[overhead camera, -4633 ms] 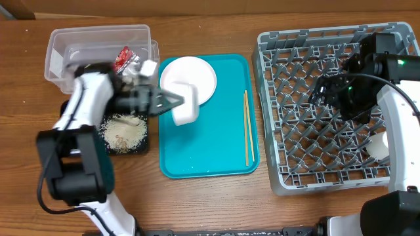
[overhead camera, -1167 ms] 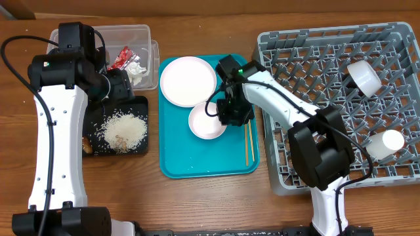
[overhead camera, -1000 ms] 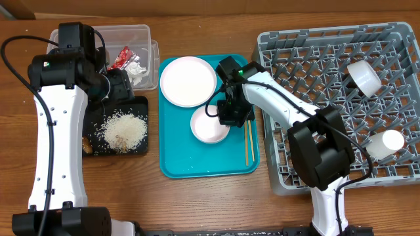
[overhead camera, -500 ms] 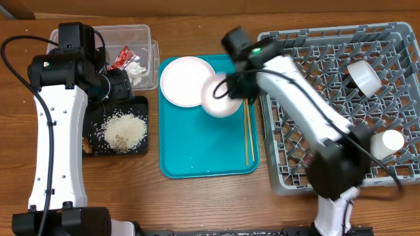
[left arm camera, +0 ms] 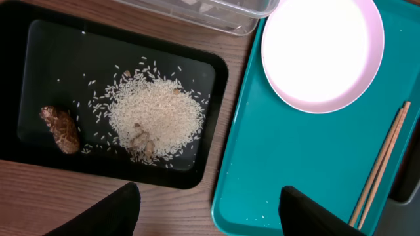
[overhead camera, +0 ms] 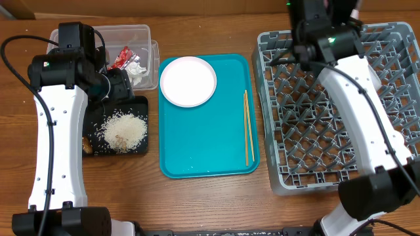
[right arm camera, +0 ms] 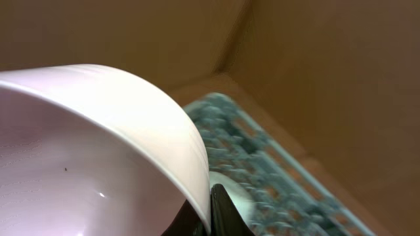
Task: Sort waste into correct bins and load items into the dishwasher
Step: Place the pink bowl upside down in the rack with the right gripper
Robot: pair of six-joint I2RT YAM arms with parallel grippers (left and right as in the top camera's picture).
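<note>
My right gripper is shut on the rim of a white bowl, held tilted high above the grey dishwasher rack, which shows blurred behind it. In the overhead view the raised right arm hides the bowl. A white round plate and two wooden chopsticks lie on the teal tray. My left gripper hangs open and empty over the black tray's far edge. That black tray holds rice scraps and a brown lump. The clear tub holds a red wrapper and a white napkin.
Another white dish sits in the rack just behind the held bowl. The left arm stretches along the table's left side, above the tub and black tray. Bare wood runs along the table's front.
My right arm lifted the bowl off the teal tray and swung it up and right, high over the rack. The left arm had let go of the bowl and moved left.
</note>
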